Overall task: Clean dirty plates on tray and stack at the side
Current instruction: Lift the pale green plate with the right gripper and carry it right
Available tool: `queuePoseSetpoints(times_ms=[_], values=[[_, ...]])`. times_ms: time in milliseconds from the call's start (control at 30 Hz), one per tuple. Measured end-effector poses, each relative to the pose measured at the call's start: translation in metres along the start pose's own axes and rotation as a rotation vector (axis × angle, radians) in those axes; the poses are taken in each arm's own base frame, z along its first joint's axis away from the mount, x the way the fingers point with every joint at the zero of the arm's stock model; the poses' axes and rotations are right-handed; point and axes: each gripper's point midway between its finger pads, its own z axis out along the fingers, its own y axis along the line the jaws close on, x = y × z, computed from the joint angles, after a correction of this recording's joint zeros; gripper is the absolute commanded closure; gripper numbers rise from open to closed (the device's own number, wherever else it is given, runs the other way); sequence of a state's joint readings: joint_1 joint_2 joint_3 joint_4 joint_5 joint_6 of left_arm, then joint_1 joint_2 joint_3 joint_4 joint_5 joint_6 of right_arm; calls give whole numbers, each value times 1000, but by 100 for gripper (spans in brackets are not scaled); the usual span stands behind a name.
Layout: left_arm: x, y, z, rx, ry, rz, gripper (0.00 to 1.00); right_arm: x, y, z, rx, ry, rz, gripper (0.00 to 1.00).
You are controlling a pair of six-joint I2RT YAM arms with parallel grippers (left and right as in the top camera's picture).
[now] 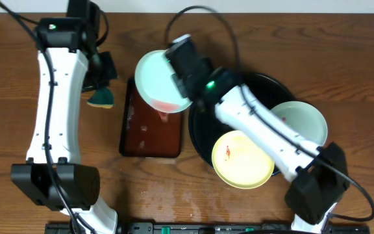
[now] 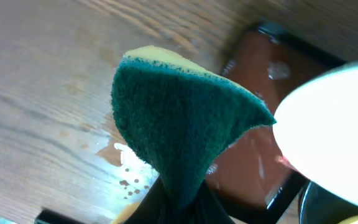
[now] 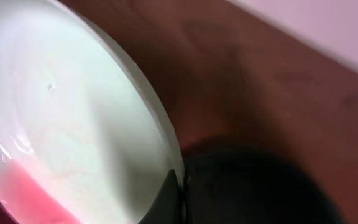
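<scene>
My right gripper (image 1: pixel 176 83) is shut on the rim of a pale mint plate (image 1: pixel 156 79), holding it tilted over a brown rectangular tray (image 1: pixel 149 133). Red liquid pools at the plate's low edge (image 3: pixel 30 199) and drips down. In the right wrist view the fingertips (image 3: pixel 169 199) pinch the rim of that plate (image 3: pixel 73 118). My left gripper (image 1: pixel 102 79) is shut on a green and yellow sponge (image 1: pixel 101 98), left of the plate and apart from it. The sponge (image 2: pixel 179 124) is in the middle of the left wrist view. On the black round tray (image 1: pixel 203 140) lie a mint plate (image 1: pixel 302 121) and a yellow plate (image 1: pixel 242 160) with a red smear.
The brown tray (image 2: pixel 253 137) looks wet, and water drops lie on the wood beside it (image 2: pixel 126 168). My right arm (image 1: pixel 265 130) crosses over the black tray. The left arm (image 1: pixel 54 97) runs along the table's left side.
</scene>
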State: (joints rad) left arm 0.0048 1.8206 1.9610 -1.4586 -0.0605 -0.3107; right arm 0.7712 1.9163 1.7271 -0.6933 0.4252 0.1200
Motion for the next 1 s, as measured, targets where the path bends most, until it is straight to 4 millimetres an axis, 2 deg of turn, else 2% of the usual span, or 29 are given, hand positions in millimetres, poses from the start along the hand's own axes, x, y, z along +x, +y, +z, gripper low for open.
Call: queuePoseSetpoints(times_ms=[100,267,500,700,1000], values=[[-4,15,1,-13,0,-59,92,-12,12,-14,95,-72,-82,99],[-6,32,3,-30,12,-120,92,-36,20,-41,263,-196,-177,99],[-5,33,3,-26,20,-136,92,-68,19,-75,441,-327,-240,99],[-4,32,3,-23,22,-138,92,-71,23,-85,490,-332,-306,99],[-4,32,3,-23,21,-138,92,-66,20,-86,513,-310,-334,99]])
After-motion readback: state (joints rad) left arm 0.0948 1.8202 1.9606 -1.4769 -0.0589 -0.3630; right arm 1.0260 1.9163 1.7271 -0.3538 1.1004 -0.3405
